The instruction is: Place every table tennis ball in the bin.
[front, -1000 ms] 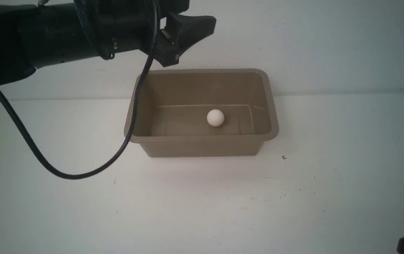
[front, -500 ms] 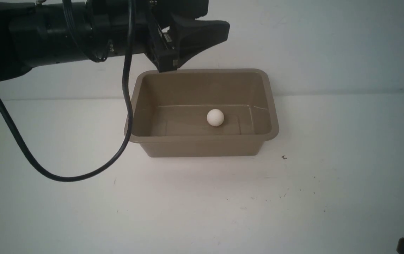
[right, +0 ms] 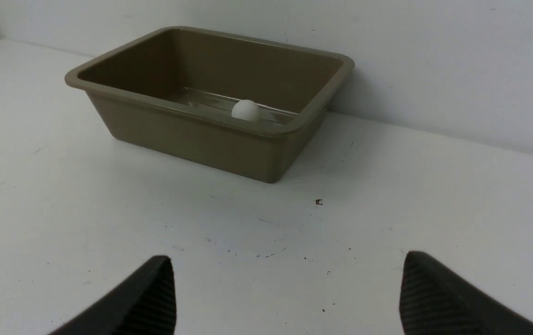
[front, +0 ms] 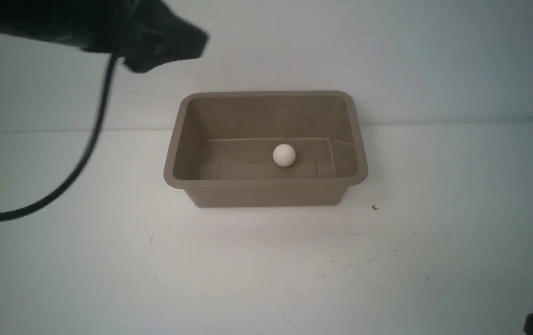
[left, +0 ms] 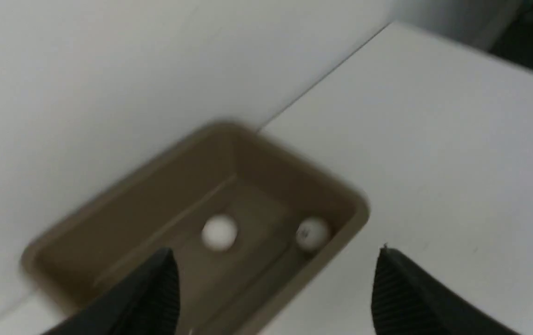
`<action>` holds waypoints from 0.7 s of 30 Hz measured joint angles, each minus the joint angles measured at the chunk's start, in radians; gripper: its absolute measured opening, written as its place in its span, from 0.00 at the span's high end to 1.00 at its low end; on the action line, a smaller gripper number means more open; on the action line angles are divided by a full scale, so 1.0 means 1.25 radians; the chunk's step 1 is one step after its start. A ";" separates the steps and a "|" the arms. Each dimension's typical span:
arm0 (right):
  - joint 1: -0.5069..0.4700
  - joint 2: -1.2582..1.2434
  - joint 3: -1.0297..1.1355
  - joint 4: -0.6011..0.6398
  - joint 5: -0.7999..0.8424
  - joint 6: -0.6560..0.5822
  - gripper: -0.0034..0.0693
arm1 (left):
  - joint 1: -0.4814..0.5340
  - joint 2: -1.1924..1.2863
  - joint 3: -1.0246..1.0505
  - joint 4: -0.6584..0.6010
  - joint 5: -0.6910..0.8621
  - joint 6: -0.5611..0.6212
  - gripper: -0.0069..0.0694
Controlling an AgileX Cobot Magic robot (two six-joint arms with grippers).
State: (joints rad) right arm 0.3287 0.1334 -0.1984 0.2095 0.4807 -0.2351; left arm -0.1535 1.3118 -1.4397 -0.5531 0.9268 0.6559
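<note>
Light is soft, even and slightly cool, with no hard glare. The front view is sharp on the bin (front: 266, 193), which casts a faint shadow on the table (front: 266, 270). The left arm (front: 85, 23) and cable (front: 94, 135) are motion-smeared. The left wrist view is blurred throughout, with plain ball (left: 220, 231) and marked ball (left: 312, 232) soft-edged. The right wrist view is crisp, with a mild sheen on the bin floor.

The bin (front: 266, 191) stands midway along the back edge of the desk (front: 266, 279), just before the wall (front: 434, 56). Both balls lie inside it, apart from each other. The first ball (front: 284, 155) is near the middle of the floor. The second ball (left: 312, 232) is by the front right corner, behind the front wall.
</note>
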 joint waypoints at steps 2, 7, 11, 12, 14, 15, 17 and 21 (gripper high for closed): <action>0.000 0.000 0.000 0.000 0.000 0.000 0.14 | 0.001 -0.089 0.000 0.163 0.096 -0.170 0.26; 0.000 0.000 0.001 0.000 0.000 0.000 0.14 | 0.002 -0.356 0.103 0.350 0.164 -0.365 0.26; 0.000 0.000 0.001 0.000 0.000 0.000 0.14 | 0.002 -0.633 0.383 0.366 -0.038 -0.380 0.26; 0.000 0.000 0.001 0.000 0.000 0.000 0.14 | 0.002 -0.685 0.453 0.368 -0.095 -0.381 0.26; 0.000 0.000 0.001 0.000 0.000 0.000 0.14 | 0.002 -0.800 0.627 0.372 -0.229 -0.389 0.26; 0.000 0.000 0.001 0.000 0.000 0.000 0.14 | 0.002 -0.828 0.677 0.373 -0.288 -0.395 0.26; 0.000 0.000 0.001 0.000 0.000 0.000 0.14 | 0.002 -0.906 0.832 0.379 -0.407 -0.426 0.26; 0.000 0.000 0.001 0.000 0.000 0.000 0.14 | 0.002 -0.976 1.046 0.415 -0.513 -0.497 0.26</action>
State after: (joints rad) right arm 0.3287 0.1334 -0.1976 0.2095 0.4807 -0.2351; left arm -0.1513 0.0917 -0.1325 -0.0345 0.2860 0.0343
